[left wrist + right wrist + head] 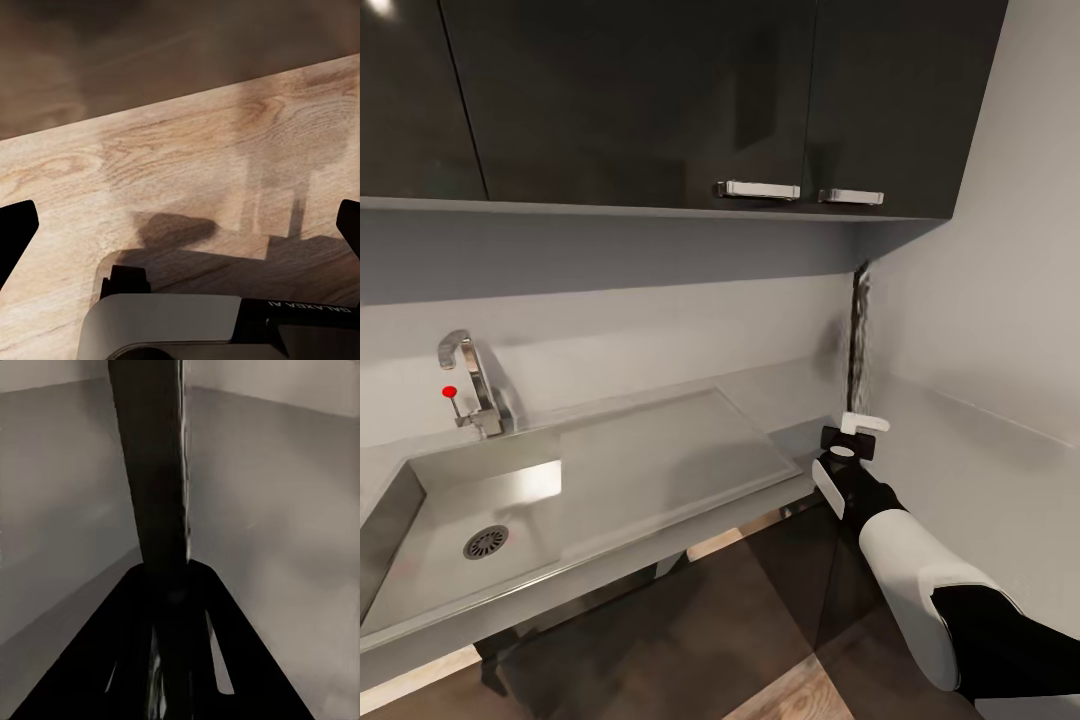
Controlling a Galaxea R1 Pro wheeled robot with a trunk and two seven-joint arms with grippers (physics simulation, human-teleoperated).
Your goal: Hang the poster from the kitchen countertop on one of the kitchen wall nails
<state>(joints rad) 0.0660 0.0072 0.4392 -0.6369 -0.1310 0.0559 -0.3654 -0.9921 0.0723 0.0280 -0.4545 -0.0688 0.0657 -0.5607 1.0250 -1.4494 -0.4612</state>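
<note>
Head view: right pincer pinches the edge-on poster above the worktop; left pincer spread.

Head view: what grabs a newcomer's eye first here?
The right pincer, at the far right end of the kitchen countertop, is shut on the poster, which stands upright and edge-on as a thin dark strip in the wall corner. Next, the grey sink basin and chrome tap at the left, under dark wall cabinets.
</note>
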